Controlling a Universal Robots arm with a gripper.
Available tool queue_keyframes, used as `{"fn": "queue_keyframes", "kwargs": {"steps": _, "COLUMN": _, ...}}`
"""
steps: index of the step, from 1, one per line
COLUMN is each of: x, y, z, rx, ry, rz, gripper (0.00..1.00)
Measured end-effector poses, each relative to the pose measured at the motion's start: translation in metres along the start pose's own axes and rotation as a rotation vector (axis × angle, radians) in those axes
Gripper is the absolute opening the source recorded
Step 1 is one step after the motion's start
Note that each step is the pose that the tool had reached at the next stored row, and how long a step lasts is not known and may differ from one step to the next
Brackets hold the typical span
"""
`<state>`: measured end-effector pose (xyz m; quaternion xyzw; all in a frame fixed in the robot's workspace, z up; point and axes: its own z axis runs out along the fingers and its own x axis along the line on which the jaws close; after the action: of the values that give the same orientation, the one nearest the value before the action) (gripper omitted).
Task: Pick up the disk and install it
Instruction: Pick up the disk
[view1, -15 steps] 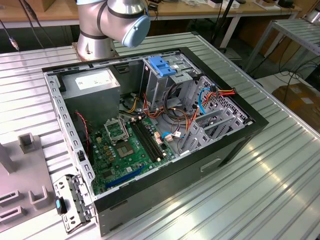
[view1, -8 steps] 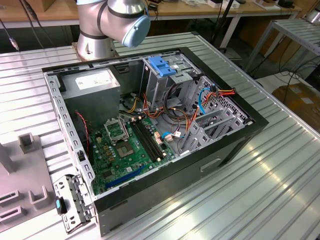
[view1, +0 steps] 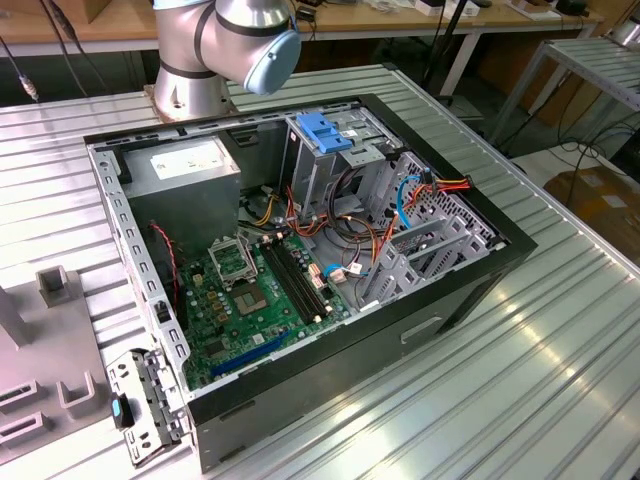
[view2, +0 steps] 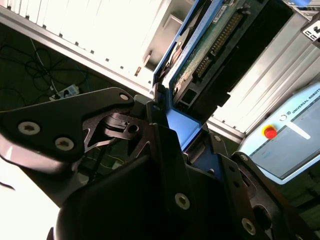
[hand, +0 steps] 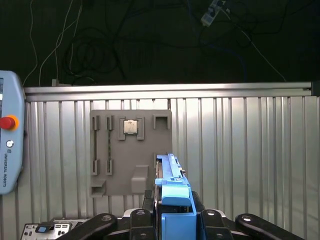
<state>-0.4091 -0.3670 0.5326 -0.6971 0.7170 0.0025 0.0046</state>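
ribbed aluminium tabletop (hand: 250, 150) backs the black hand (hand: 173, 206), clamped on the flat blue-railed disk (hand: 170, 172).

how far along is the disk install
Pickup looks done: the claw is shut on the disk, with the grey parts tray beyond it. Installing is left: the disk is not yet in the drive cage of the open computer case.

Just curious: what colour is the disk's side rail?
Bright blue; the disk shows best in the first wrist view.
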Motion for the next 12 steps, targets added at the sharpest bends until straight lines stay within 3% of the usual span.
{"fn": "queue_keyframes", "kwargs": {"steps": 12, "x": -0.0001, "y": -0.0047, "z": 0.0000, "rx": 0.0000, "ry": 0.0000, "rz": 0.000, "gripper": 0.37}}
